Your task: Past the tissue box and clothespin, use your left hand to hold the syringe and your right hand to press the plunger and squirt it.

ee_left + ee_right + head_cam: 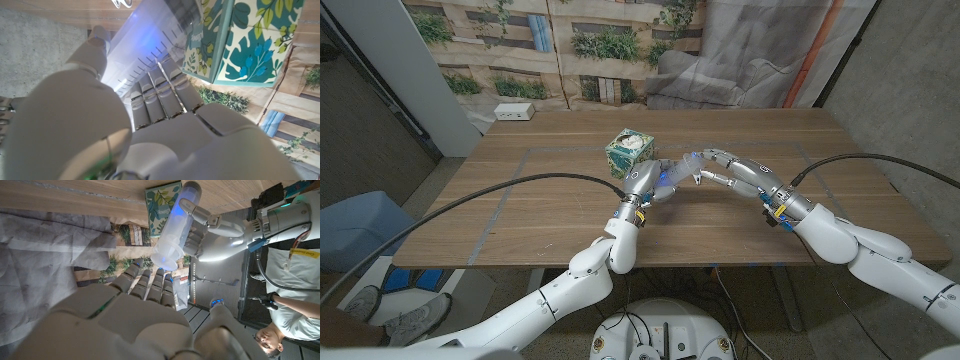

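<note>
Above the table's middle, just beside the tissue box (629, 151), the left hand (650, 184) gripped the syringe (172, 232) off the surface. The right hand (730, 168) reached in with fingers curled at the syringe's end; whether they touched it, I could not tell.

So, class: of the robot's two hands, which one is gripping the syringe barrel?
The left hand: its fingers wrap the clear syringe beside the leaf-patterned tissue box. The right hand only reaches toward the syringe's flanged end.
</note>
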Controlling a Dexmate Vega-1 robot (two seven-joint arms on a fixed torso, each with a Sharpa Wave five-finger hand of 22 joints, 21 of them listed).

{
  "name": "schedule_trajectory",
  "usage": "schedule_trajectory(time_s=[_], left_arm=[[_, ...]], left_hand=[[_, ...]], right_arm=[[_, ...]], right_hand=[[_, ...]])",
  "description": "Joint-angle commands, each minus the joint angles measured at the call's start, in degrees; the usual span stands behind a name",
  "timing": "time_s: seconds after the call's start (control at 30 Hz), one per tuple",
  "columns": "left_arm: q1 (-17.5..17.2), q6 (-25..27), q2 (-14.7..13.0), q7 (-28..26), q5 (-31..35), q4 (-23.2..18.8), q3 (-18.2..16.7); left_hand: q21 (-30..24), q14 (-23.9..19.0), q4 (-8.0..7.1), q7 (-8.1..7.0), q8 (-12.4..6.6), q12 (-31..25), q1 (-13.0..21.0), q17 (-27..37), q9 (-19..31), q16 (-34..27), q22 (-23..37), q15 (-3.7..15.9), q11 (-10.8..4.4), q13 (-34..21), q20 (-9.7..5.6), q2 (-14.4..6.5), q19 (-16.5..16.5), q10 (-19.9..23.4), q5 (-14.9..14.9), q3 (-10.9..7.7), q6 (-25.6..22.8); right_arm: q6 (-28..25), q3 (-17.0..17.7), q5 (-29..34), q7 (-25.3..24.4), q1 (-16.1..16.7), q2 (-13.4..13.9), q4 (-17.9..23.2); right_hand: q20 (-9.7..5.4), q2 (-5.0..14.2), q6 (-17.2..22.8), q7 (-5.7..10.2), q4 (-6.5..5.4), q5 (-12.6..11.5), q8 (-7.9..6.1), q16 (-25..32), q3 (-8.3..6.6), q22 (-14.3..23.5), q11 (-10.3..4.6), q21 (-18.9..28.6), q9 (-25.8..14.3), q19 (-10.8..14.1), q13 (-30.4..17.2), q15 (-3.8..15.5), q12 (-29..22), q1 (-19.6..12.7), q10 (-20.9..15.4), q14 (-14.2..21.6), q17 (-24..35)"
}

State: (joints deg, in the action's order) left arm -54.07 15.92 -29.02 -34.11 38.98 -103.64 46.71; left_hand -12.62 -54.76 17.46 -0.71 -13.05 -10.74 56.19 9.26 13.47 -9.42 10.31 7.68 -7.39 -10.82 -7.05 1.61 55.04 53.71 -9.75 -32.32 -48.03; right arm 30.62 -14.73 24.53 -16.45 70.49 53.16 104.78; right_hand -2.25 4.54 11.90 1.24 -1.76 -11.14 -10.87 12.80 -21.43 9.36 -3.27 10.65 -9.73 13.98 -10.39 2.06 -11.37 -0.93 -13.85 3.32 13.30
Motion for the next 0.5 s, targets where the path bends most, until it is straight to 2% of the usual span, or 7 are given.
schedule_trajectory(time_s=[0.03,0.23,0.5], left_arm=[[-0.1,0.6,-0.3,0.7,-0.2,-0.3,-0.4],[0.0,1.4,-0.8,2.2,0.0,-1.4,-0.4],[-0.7,4.6,-3.3,6.7,1.1,-6.0,-1.2]], left_hand=[[-0.3,-0.3,-8.38,0.35,-0.30,-0.4,-10.3,0.2,0.1,-0.5,0.0,4.94,-1.95,-0.1,-2.28,-10.7,1.0,1.9,-0.3,-9.07,-3.1],[-0.3,-0.2,-8.34,0.30,-0.32,-0.4,-10.4,0.2,0.1,-0.5,0.0,4.99,-1.89,-0.1,-2.24,-10.7,1.0,1.9,-0.3,-9.19,-3.2],[-0.3,-0.2,-8.33,0.25,-0.31,-0.4,-10.5,0.2,0.1,-0.4,0.1,4.94,-1.81,-0.1,-2.21,-10.7,0.9,1.9,-0.3,-9.30,-3.1]], right_arm=[[-0.3,2.1,-0.8,-1.5,0.8,-0.3,0.0],[0.6,2.6,-2.0,-2.3,0.3,-1.3,-1.1],[0.4,3.1,-3.0,-2.6,-0.8,-2.3,-2.8]], right_hand=[[-0.26,2.39,0.5,-0.15,-0.31,-0.4,-0.18,0.2,-0.13,0.2,0.01,0.3,-0.3,0.6,-0.2,1.75,0.3,-0.1,-0.4,0.6,0.0],[-0.14,2.30,0.8,0.03,-0.33,-0.5,-0.24,0.3,-0.20,0.2,0.12,0.4,-0.3,0.8,-0.2,1.52,0.2,-0.2,-0.7,1.0,0.0],[0.06,2.18,0.8,0.04,-0.39,-0.5,-0.21,0.2,-0.23,0.2,0.34,0.4,-0.3,1.0,-0.2,1.40,0.2,-0.2,-0.7,1.1,-0.1]])
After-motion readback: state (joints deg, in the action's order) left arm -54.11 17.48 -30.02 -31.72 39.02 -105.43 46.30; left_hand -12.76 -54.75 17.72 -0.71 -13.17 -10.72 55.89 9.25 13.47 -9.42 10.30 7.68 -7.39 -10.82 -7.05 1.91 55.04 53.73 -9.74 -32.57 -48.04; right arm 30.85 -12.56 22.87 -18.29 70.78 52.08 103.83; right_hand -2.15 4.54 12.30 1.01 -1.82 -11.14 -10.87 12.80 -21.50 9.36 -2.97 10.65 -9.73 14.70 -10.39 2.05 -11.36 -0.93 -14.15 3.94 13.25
